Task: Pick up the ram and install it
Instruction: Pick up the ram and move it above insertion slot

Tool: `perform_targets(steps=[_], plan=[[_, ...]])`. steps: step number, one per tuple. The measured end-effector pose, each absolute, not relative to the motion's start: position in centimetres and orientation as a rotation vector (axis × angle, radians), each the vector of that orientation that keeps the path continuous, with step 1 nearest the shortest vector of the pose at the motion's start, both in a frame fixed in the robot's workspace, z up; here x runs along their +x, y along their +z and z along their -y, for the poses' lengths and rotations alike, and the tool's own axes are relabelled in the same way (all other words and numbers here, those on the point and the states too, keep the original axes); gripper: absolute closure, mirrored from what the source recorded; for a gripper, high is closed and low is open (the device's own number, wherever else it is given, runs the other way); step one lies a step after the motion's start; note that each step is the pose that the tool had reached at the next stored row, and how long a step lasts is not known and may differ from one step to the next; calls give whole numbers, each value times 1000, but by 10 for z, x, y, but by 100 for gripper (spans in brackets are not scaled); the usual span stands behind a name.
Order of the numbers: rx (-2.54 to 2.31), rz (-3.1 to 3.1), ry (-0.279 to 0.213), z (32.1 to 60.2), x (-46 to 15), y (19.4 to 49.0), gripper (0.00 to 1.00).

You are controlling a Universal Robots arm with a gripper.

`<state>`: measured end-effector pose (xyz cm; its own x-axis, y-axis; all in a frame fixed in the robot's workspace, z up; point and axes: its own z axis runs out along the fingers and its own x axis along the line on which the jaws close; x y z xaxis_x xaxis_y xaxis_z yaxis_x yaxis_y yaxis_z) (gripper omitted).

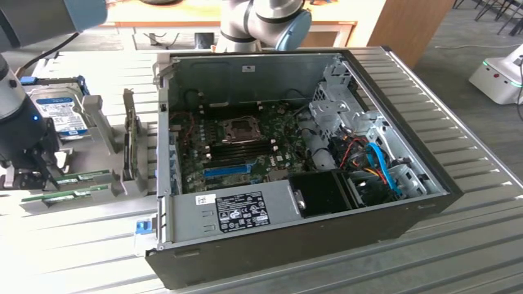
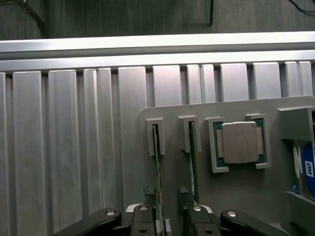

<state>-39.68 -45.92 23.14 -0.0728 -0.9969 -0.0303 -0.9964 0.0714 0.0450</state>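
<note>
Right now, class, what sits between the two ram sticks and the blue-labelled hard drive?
In the wrist view, a processor chip with a metal lid sits in its own holder between the ram sticks and the hard drive.

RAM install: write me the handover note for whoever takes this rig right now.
Gripper: jaws open, holding nothing, low over the grey parts holder beside the open PC case.
Ram: two sticks stand on edge in holder slots. The first ram stick runs between the open jaws; the second ram stick stands beside it.
Done: arm lined up on the first ram stick.
Left: nothing gripped or lifted yet; no ram carried to the case.
</note>
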Motion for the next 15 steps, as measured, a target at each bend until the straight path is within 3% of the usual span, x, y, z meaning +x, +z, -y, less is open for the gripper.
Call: perform_targets(steps=[15], plan=[[2133,2293,-84,459,-397,219,69]])
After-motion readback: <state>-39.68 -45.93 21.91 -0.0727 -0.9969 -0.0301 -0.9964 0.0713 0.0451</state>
